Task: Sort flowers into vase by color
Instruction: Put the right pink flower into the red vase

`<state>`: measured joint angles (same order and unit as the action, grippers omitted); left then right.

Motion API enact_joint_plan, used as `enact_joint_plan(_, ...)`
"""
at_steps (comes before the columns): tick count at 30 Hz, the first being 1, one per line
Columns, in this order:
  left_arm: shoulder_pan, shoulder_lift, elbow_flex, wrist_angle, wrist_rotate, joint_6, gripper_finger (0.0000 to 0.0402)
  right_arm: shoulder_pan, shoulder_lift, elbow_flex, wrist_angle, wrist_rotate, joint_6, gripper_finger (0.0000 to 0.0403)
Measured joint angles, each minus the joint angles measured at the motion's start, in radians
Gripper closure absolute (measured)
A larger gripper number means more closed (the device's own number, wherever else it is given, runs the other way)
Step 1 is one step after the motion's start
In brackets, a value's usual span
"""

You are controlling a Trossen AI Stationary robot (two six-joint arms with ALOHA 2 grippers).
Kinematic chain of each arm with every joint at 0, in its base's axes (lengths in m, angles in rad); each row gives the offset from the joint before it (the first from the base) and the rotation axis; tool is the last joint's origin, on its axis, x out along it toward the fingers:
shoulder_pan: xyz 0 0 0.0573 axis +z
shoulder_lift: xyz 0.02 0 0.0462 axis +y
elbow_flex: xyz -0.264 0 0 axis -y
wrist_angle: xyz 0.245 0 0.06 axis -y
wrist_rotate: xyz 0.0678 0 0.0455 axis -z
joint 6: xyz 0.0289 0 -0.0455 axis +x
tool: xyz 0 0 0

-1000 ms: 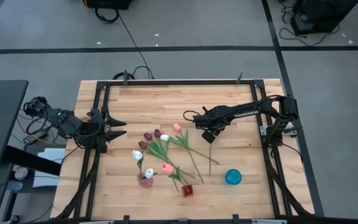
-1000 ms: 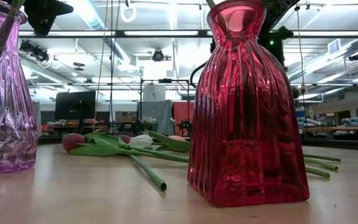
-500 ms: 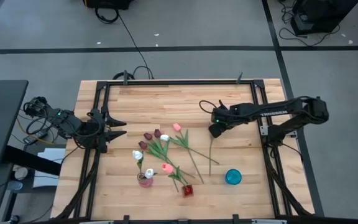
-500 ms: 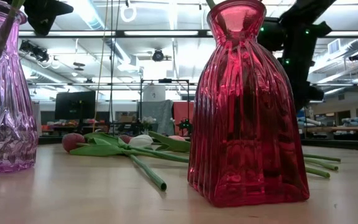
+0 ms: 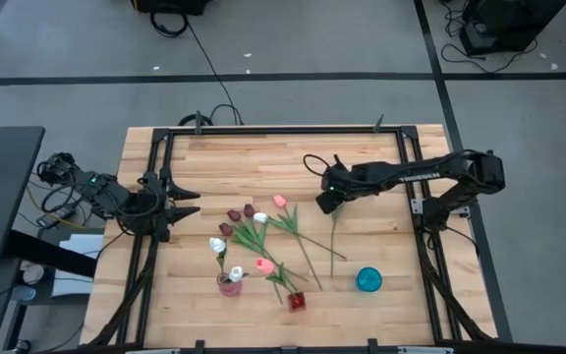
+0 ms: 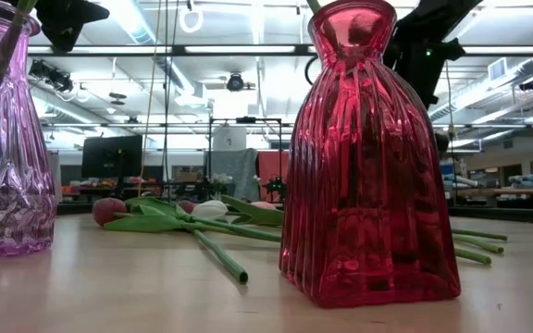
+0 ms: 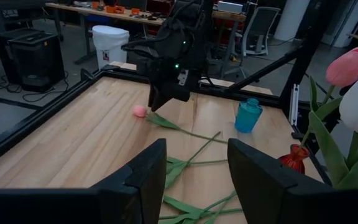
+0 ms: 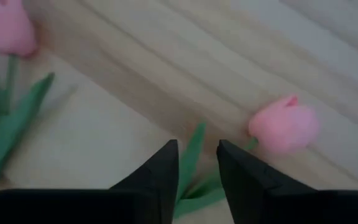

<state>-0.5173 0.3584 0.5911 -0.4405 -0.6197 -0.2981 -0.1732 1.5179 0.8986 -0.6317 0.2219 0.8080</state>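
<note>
A pink flower lies flat on the table: its head point(image 8: 284, 124) point(image 7: 140, 111) is beside my right gripper, and its stem point(image 5: 333, 241) runs toward the near edge. My right gripper point(image 5: 324, 204) point(image 8: 196, 149) hovers over it, pointing steeply down and open, with a green leaf point(image 8: 191, 146) showing in the gap. More flowers point(image 5: 254, 224), maroon, white and pink, lie in a loose pile at mid-table. A pink vase point(image 5: 229, 285) holds white flowers. A red vase point(image 5: 296, 300) holds a pink one. My left gripper point(image 5: 187, 202) point(image 7: 194, 168) waits open at the left edge.
A blue vase point(image 5: 368, 279) point(image 7: 248, 115) stands near the front right. The black frame rails point(image 5: 263, 133) run around the tabletop. Bare wood lies along the far side and between the pile and the blue vase. The red vase point(image 6: 368, 157) and pink vase point(image 6: 3, 139) fill the low view.
My right gripper has risen a little and shifted toward the table's far and left edges, tipping and rolling its wrist as the arm's elbow swung out to the right. The pink flower under it still lies on the table.
</note>
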Motion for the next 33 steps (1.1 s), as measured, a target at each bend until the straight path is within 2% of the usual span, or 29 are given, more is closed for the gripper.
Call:
enact_joint_plan(7, 0.0, 0.0, 0.0, 0.0, 0.0, -0.001, 0.0225, -0.011, 0.036, -0.002, -0.111, -0.033, 0.082, 0.0205)
enact_joint_plan(13, 0.0, 0.002, 0.0, 0.001, 0.0, -0.002, 0.0225, -0.019, 0.068, -0.002, -0.086, -0.038, 0.086, 0.0198)
enact_joint_plan(23, 0.0, 0.002, 0.0, 0.0, 0.0, -0.002, 0.0225, -0.053, 0.164, -0.002, -0.041, -0.037, 0.048, 0.0244)
enact_joint_plan(33, 0.0, 0.002, 0.0, 0.0, 0.0, -0.003, 0.0225, -0.07, 0.166, -0.002, -0.036, -0.04, 0.022, 0.0345)
